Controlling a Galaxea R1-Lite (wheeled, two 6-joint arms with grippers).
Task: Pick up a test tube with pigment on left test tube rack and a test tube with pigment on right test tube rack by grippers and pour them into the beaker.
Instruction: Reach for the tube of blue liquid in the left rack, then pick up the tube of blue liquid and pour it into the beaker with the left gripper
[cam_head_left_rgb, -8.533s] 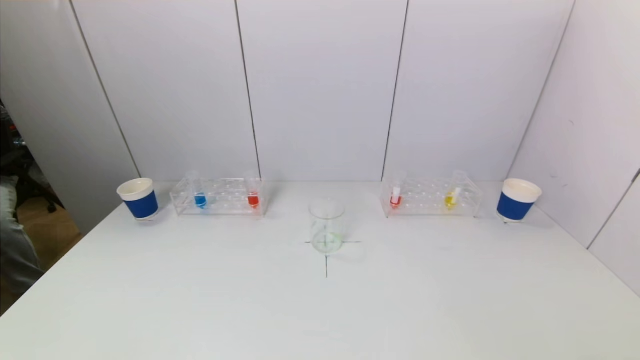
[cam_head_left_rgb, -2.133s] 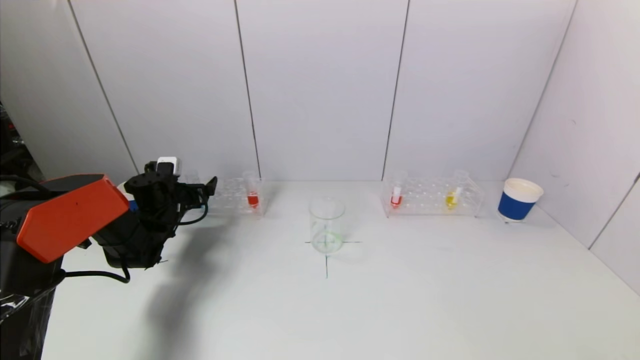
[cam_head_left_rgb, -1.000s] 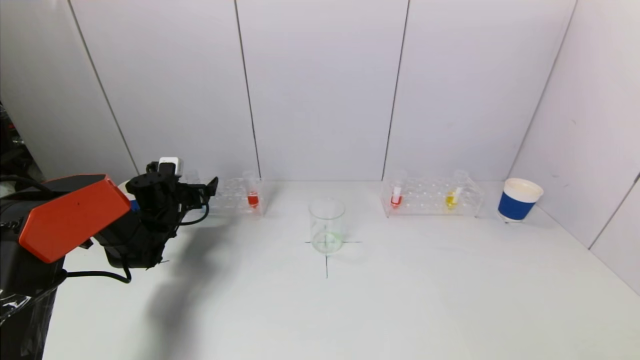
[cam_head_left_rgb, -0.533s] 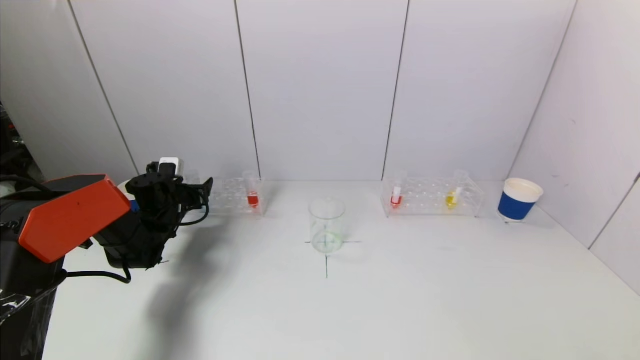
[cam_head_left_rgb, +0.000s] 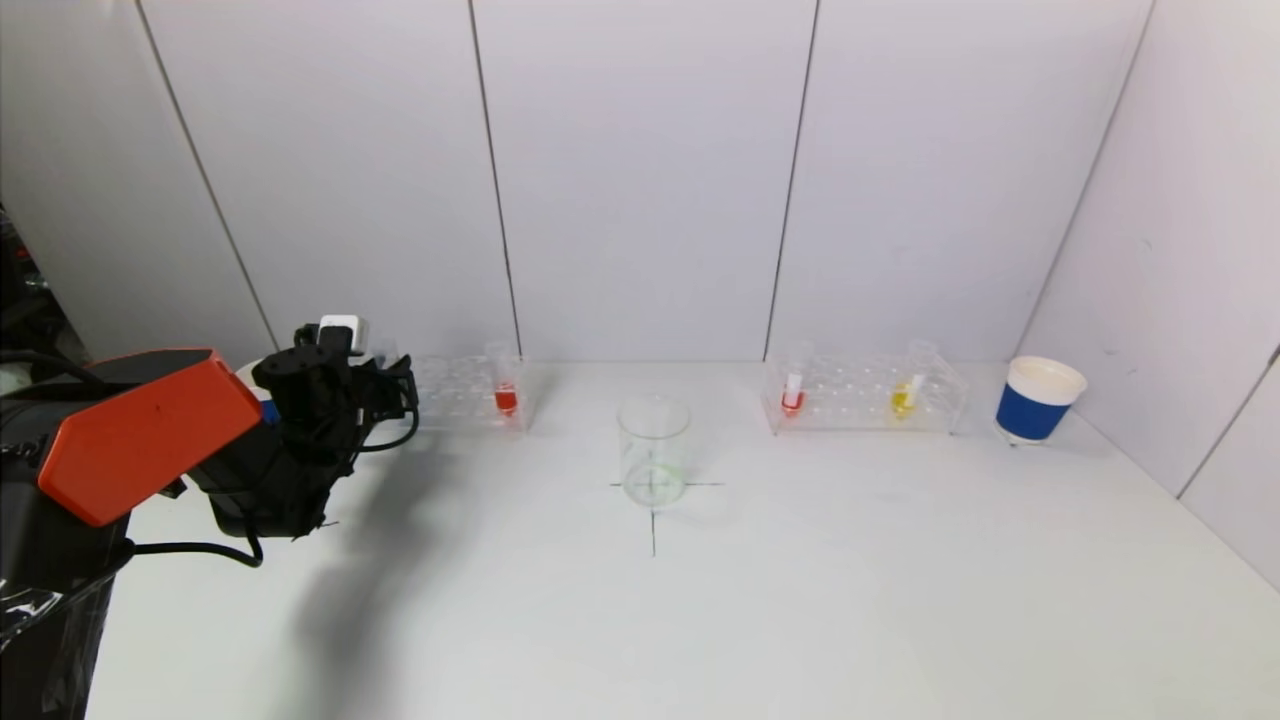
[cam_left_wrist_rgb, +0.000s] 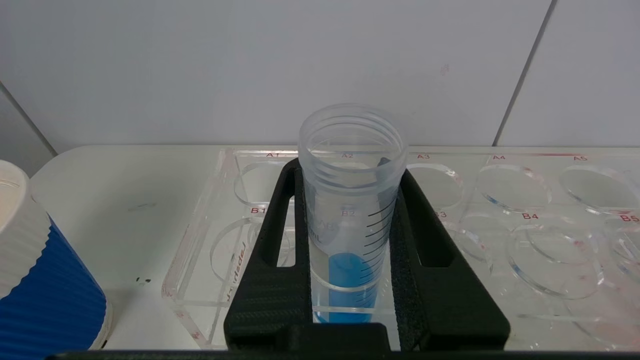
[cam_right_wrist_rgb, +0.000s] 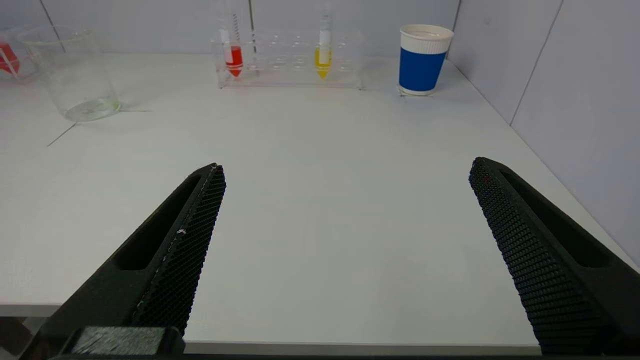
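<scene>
Fingers (cam_left_wrist_rgb: 280, 235) of the left gripper (cam_left_wrist_rgb: 350, 240) are closed on the blue-pigment test tube (cam_left_wrist_rgb: 350, 200), one black pad pressed to each side of its clear wall just under the threaded open mouth. The left wrist view makes this plain: the tube stands upright in the hole marked B2 of the left test tube rack (cam_left_wrist_rgb: 530, 235), blue liquid sitting low in it, and the neighbouring holes visible around it are empty. A blue-and-white paper cup (cam_left_wrist_rgb: 45, 280) stands just beside that rack's outer end.

From the head view none of that grip can be seen; the left gripper (cam_head_left_rgb: 395, 385) and its dark wrist cover the tube and the near end of the left test tube rack (cam_head_left_rgb: 455, 385), leaving only the red-pigment test tube (cam_head_left_rgb: 506, 385) showing at the rack's inner end. That view does place everything else: the glass beaker (cam_head_left_rgb: 654, 450) stands on a marked cross in the middle of the white table (cam_head_left_rgb: 800, 600), well apart from both racks, and the right test tube rack (cam_head_left_rgb: 865, 395) holds a red tube (cam_head_left_rgb: 792, 390) and a yellow tube (cam_head_left_rgb: 905, 392), with a second paper cup (cam_head_left_rgb: 1037, 400) beside it.

Only the right wrist view shows the right gripper (cam_right_wrist_rgb: 345, 175): its fingers are spread wide with nothing between them, hanging over the table's near edge, far from the right test tube rack (cam_right_wrist_rgb: 290, 57) and the beaker (cam_right_wrist_rgb: 75, 72).
</scene>
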